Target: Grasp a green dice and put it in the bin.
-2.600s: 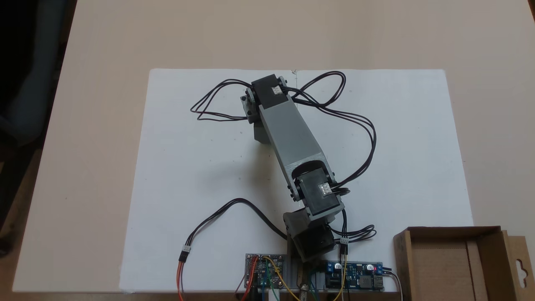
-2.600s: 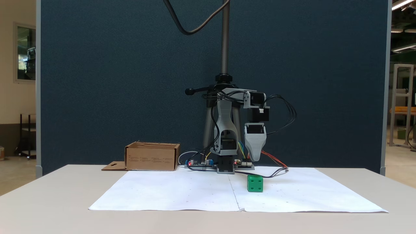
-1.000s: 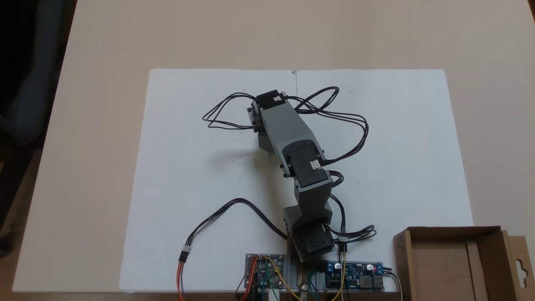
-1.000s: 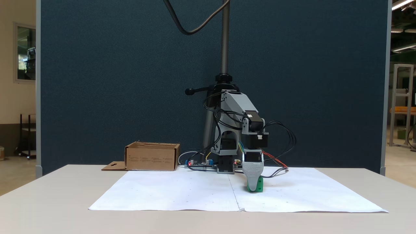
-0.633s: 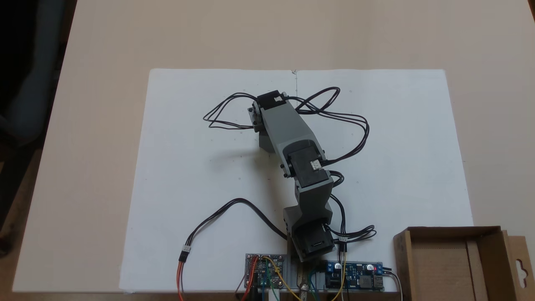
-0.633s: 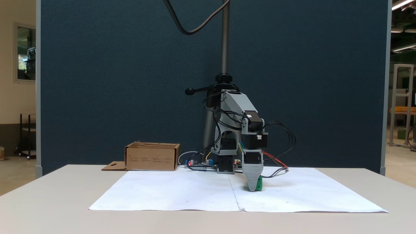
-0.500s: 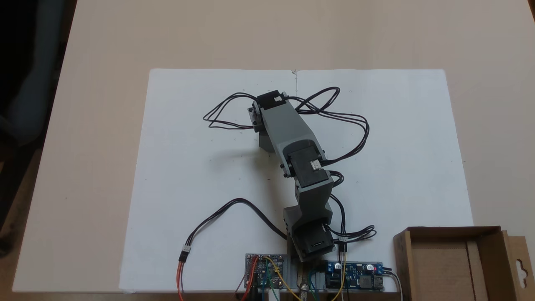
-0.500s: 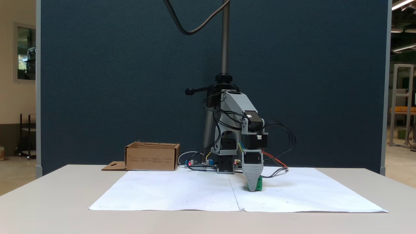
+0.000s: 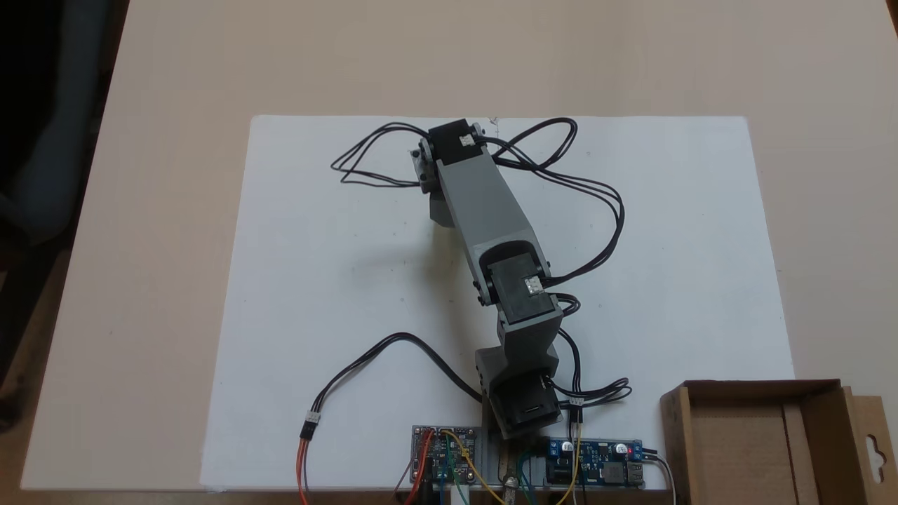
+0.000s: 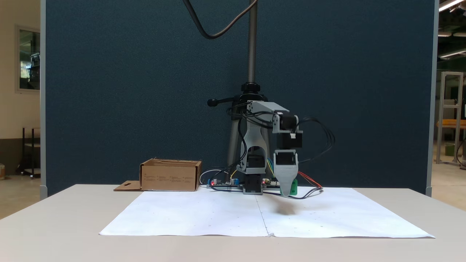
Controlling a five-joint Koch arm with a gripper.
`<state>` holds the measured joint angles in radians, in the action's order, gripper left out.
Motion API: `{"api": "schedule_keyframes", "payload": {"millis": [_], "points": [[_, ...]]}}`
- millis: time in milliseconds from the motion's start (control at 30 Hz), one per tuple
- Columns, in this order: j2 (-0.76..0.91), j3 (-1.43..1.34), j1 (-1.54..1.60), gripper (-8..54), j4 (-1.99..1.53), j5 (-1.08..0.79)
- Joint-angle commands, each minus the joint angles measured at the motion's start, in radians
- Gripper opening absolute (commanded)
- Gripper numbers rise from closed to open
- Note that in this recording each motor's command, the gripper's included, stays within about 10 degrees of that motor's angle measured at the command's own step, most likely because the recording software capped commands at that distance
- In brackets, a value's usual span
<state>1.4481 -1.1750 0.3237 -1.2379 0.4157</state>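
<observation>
From my station, I note the gripper (image 10: 287, 192) pinching the green dice (image 10: 293, 187), held clear above the white paper (image 10: 204, 214). The bin (image 10: 170, 175) sits well apart.

The bin (image 10: 170, 175) sits right of the arm (image 10: 267, 145), seemingly behind the paper (image 10: 204, 214).

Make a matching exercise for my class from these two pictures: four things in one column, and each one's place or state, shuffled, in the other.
Things:
1. green dice
2. bin
3. white paper
4. gripper

Places or states:
A. lies flat on the table
B. stands beside the paper, open on top
C. held up off the paper
D. points down, shut on a cube

Pairs: 1-C, 2-B, 3-A, 4-D
</observation>
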Motion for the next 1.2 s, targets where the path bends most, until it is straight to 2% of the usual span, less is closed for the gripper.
{"api": "schedule_keyframes", "payload": {"millis": [0, 200, 433, 867, 900, 967, 1167], "points": [[0.051, 0.141, -0.017, 12.0, -0.120, 0.064], [0.021, 0.451, -0.069, 12.0, -0.313, 0.064], [0.029, 0.494, -0.239, 12.0, -0.322, 0.005], [0.054, 0.529, -0.931, 12.0, -0.314, -0.252], [0.063, 0.545, -1.090, 12.0, -0.319, -0.339], [0.063, 0.584, -1.208, 12.0, -0.314, -0.426], [0.063, 0.643, -1.505, 12.0, -0.313, -0.552]]}}
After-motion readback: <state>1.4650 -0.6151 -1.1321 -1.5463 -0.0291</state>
